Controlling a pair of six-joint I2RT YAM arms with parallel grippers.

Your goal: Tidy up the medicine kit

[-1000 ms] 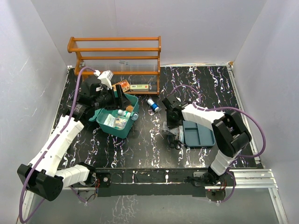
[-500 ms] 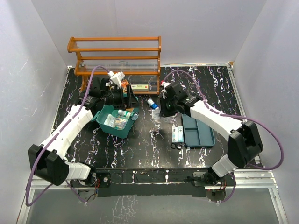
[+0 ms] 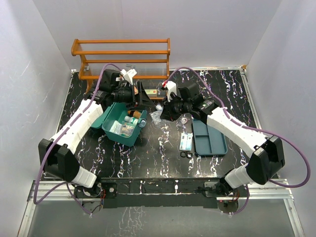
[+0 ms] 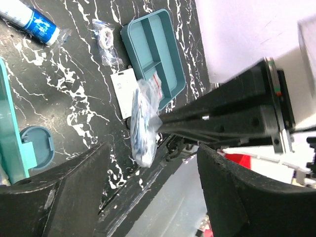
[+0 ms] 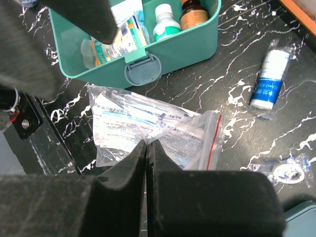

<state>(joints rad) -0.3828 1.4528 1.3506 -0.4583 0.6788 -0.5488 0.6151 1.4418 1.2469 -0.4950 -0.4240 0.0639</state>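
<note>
**A:** What does the top view give?

**B:** The medicine kit [image 3: 129, 140] sits open on the black marbled surface [image 3: 148, 160], left of centre and in front of the wooden rack [image 3: 121, 49]. Its insert tray [image 3: 212, 140] lies apart on the right. The left gripper [image 3: 139, 97] hangs over the kit's far edge. The right gripper [image 3: 164, 113] holds a zip bag [image 3: 156, 117] just beside the kit's right end.

**A:** And the left wrist?

**B:** That left gripper [image 4: 153, 150] is spread wide, with nothing between its fingers [image 4: 59, 192]. Beyond it the zip bag [image 4: 143, 123] dangles from the other arm, near a white card [image 4: 122, 91] and the insert tray [image 4: 153, 49]. The medicine kit [image 4: 7, 128] and its round latch [image 4: 37, 150] show at the left edge. A blue-and-white bottle [image 4: 29, 22] lies top left.

**A:** Right wrist?

**B:** The right gripper [image 5: 146, 148] is pinched tight on the edge of the zip bag [image 5: 148, 123]. The medicine kit [image 5: 182, 52] is just past the bag, with bottles and packets inside. The blue-and-white bottle [image 5: 269, 81] lies on the surface to the right.
</note>
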